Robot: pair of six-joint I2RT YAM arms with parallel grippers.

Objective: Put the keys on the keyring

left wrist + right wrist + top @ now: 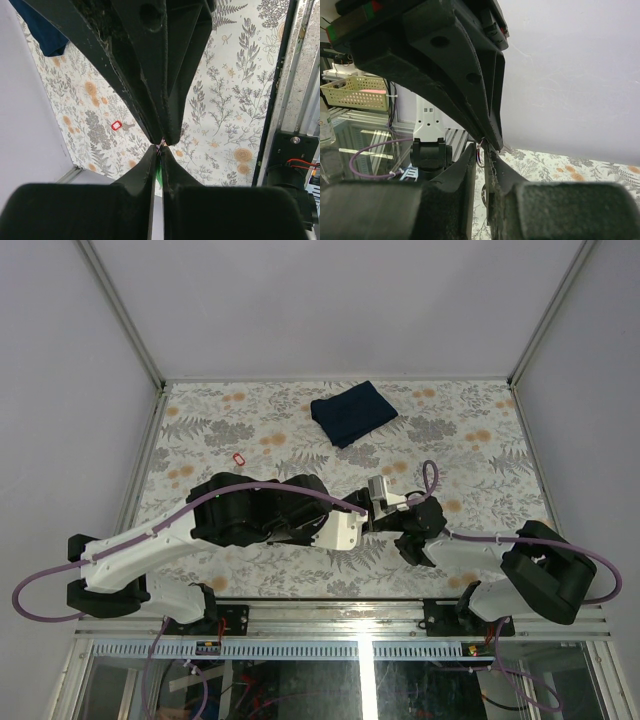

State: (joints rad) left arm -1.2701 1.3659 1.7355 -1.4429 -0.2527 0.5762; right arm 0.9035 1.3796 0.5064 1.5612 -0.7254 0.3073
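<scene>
**A:** Left gripper (159, 149) pinched on the green key (158, 173), nearward of the blue cloth (352, 412); offering it, I'd say.
**B:** Right gripper (481, 150) narrow round a small ring (480, 154); clamped? can't tell; red tag (237, 459) left of that cloth.

**Two black grippers tip to tip over a floral table**

The left gripper (159, 149), black and two-fingered, rises from the bottom edge with its fingers pressed flat together. A small key with a bright green plastic head (158, 174) shows only as a sliver in their seam. The black right gripper (165, 140) points down from the top edge. Its tip touches the left one's, with a tiny metallic glint (161, 144) where they meet; whether it grips anything cannot be told.

Below lies a white table (225, 100) printed with grey ferns and orange flowers. A small red plastic tag (116, 125) lies flat on it, left of the tips. A dark blue cloth (40, 35) sits at the upper left and an aluminium rail (300, 75) runs along the right.
</scene>
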